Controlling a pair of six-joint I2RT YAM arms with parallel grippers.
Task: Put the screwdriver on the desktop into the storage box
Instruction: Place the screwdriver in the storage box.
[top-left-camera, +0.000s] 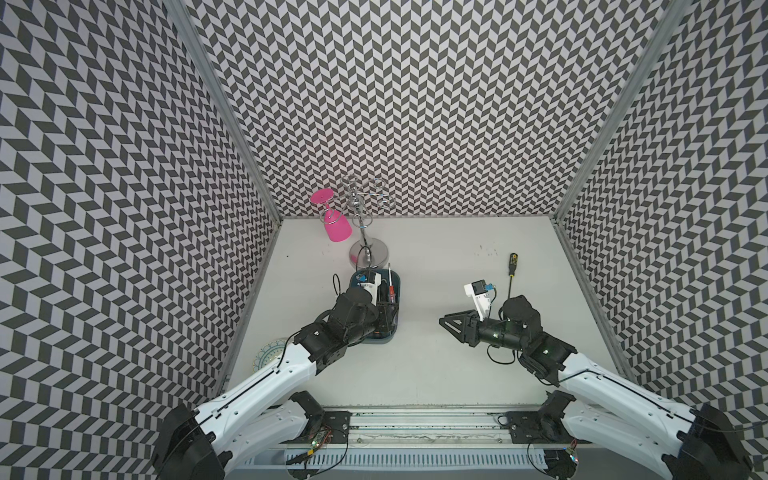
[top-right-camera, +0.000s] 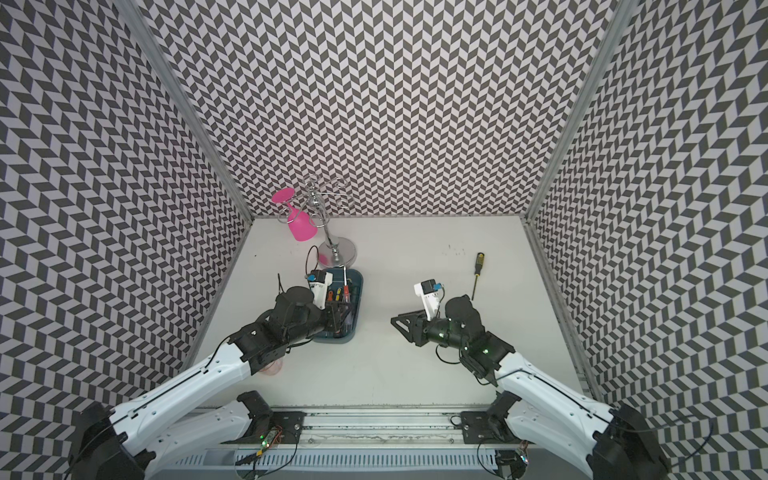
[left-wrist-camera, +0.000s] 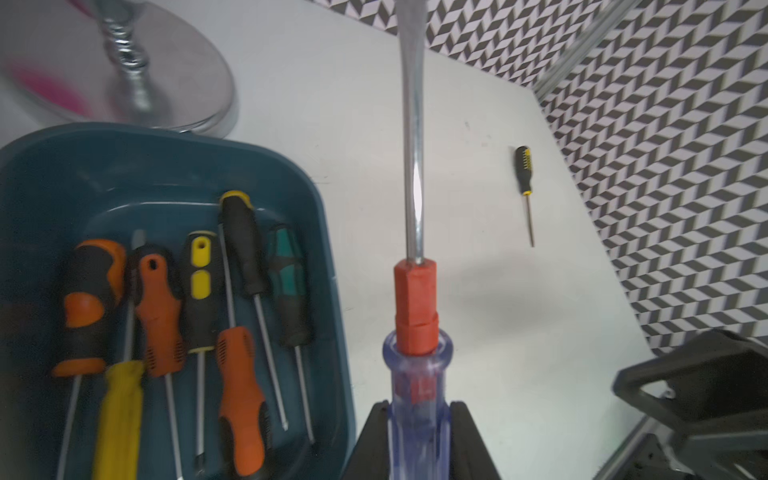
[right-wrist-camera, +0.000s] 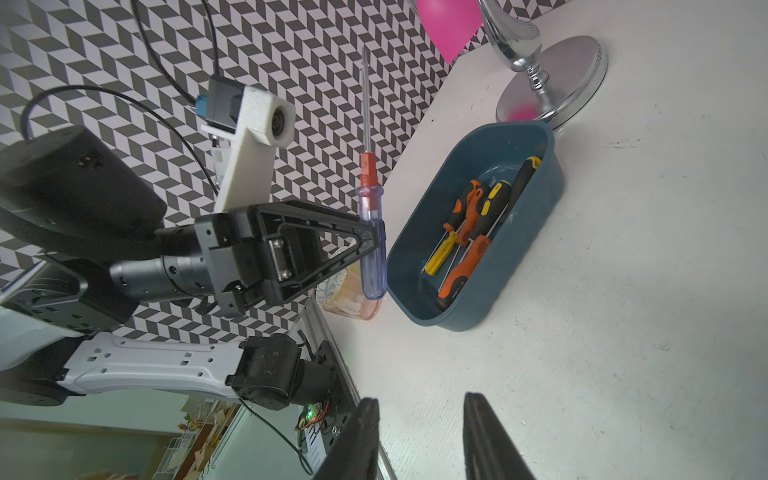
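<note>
Clamping the left tool (left-wrist-camera: 417, 419) on the clear handle of the blue-handled screwdriver (left-wrist-camera: 415, 299), with its red collar and steel shaft pointing up, close by the long wall of the storage box (left-wrist-camera: 291, 166). Probably calling for tipping it flat, lining it up lengthwise with the box, and lowering it gently onto the stored screwdrivers (left-wrist-camera: 199, 291) before letting go. Hovering the right tool (right-wrist-camera: 419, 436) narrowly parted and empty. Leaving a black-and-yellow screwdriver (top-left-camera: 509, 266) lying on the tabletop (top-left-camera: 415, 257), well apart.
</note>
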